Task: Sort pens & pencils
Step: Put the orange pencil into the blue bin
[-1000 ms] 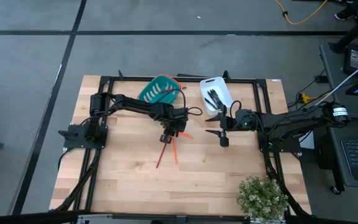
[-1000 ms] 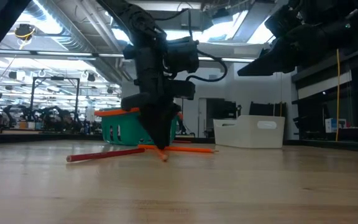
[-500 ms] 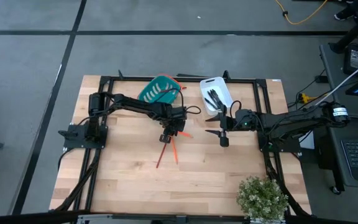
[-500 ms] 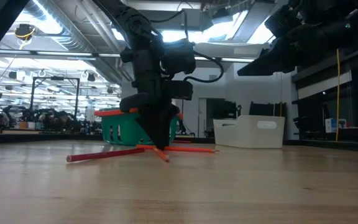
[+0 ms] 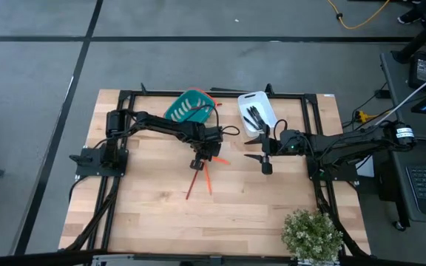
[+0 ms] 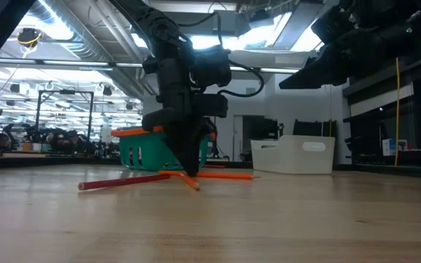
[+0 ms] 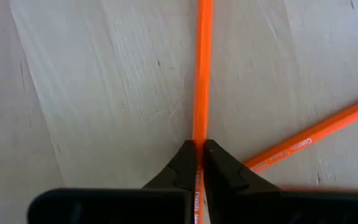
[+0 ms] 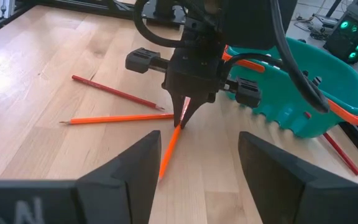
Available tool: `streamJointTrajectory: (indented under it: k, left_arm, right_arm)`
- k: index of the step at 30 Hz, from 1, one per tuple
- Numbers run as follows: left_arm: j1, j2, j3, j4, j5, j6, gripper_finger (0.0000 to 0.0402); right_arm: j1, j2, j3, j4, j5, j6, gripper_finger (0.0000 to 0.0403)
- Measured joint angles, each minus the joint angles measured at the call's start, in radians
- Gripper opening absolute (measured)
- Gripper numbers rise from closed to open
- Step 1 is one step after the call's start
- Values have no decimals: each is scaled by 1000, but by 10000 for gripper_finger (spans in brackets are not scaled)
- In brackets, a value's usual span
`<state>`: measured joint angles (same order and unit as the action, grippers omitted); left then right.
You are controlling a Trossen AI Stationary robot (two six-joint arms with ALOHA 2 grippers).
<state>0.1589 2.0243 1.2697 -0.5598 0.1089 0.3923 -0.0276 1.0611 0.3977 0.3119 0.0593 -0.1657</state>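
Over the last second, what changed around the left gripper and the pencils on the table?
The left gripper closed its fingers on an orange pencil lying on the table; a second ago they stood open over it. The arm barely shifted. The pencil is not lifted. The other orange pencil, the red pencil, the teal basket, the white bin and the open right gripper stayed put.

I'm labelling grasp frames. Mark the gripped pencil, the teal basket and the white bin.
gripped pencil (image 7: 202, 74), left wrist view, mid shaft.
teal basket (image 8: 319, 106), right wrist view, side wall.
white bin (image 6: 298, 157), low view, front wall.
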Motion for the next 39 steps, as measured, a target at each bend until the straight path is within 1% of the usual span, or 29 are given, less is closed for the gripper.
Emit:
streamJointTrajectory:
  k: [7, 15, 19, 32, 36, 39]
  left_arm:
    - [11, 0, -1, 5, 7, -24, 4]
    - [20, -19, -3, 34, 43, -24, 3]
    - [21, -49, -4, 31, 38, -21, 2]
    - [23, -224, 1, -5, 30, -24, 2]
    - [24, -256, 0, -9, 29, -24, 1]
    - [24, -257, 1, -1, 25, -23, 2]
  right_arm:
    - [0, 0, 0, 0, 0, 0, 216]
    - [0, 0, 0, -1, 0, 0, 216]
    - [-1, 0, 0, -6, 1, 0, 216]
    - [-1, 0, 0, -17, 4, 0, 216]
    - [-1, 0, 0, -19, 3, 0, 216]
    - [-1, 0, 0, -18, 3, 1, 216]
